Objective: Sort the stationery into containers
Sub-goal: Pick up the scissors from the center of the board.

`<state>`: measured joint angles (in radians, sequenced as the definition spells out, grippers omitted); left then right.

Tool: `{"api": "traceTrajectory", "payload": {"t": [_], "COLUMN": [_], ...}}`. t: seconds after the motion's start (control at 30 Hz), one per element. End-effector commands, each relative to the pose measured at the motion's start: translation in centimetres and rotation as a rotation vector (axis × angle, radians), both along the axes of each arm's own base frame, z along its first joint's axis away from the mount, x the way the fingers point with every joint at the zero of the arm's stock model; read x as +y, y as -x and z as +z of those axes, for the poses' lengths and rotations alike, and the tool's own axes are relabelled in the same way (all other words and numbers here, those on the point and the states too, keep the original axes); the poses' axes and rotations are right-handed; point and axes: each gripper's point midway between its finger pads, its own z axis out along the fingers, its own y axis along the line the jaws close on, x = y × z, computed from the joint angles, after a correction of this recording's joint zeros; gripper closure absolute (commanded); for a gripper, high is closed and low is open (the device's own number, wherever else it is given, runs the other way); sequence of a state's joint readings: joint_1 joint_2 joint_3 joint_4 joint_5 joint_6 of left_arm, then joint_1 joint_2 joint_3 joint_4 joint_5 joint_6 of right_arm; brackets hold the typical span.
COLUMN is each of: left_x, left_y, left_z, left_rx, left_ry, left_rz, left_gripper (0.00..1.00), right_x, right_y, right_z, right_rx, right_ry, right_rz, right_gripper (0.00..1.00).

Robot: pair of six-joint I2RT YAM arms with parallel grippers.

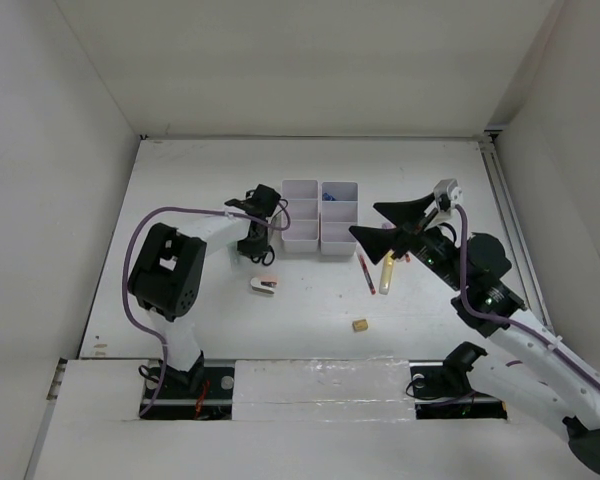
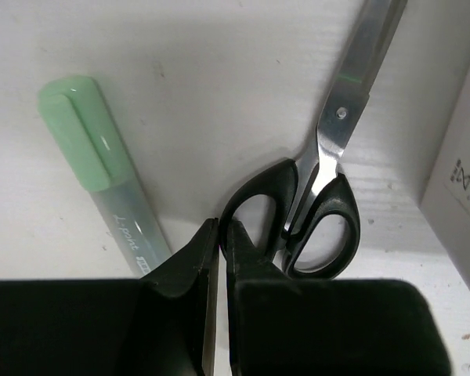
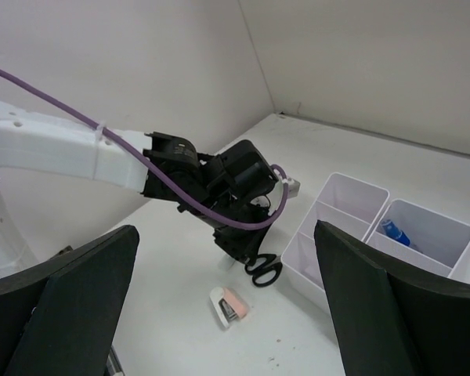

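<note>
Black-handled scissors lie flat on the table beside the white containers. My left gripper is shut, its tips right at the scissors' left handle loop, and the loop's rim is between the jaws. A green-capped marker lies just to its left. From the right wrist, the left gripper stands over the scissors. My right gripper hangs open and empty above a red pen and a yellow highlighter. A blue-capped glue bottle sits in one compartment.
A white-pink stapler lies near the left gripper, toward the front. A small tan eraser sits closer to the front edge. White walls enclose the table on three sides.
</note>
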<state>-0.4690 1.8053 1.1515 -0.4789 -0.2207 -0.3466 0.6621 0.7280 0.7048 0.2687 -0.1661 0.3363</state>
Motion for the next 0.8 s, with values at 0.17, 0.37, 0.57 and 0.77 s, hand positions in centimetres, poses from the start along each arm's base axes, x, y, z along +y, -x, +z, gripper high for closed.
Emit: {"api": "traceTrajectory", "payload": {"t": [0.17,0.37,0.57,0.77], "left_x": [0.3,0.2,0.3,0.0], "left_y": [-2.6,-2.9,-2.4,-1.4], "left_z": [5.4,10.4,13.0,18.0], "left_rx": [-0.167,-0.314,-0.374,-0.532], "left_ry": [0.024,0.100,0.141,0.241], "left_rz": [0.088,0.083,0.072,0.006], "left_gripper": [1.00,1.00,1.00,1.00], "right_x": [0.6,0.5,0.5,2.0], "right_y": [0.2,0.1,-1.4,-3.6], "right_z": [0.7,1.6,1.4,2.5], "right_rx": [0.000,-0.013,0.029,0.112], "right_ry": [-0.024,-0.037,-0.051,-0.105], "right_rz": [0.029,0.020,-0.031,0.039], "right_gripper": [0.00,0.00,0.00,0.00]}}
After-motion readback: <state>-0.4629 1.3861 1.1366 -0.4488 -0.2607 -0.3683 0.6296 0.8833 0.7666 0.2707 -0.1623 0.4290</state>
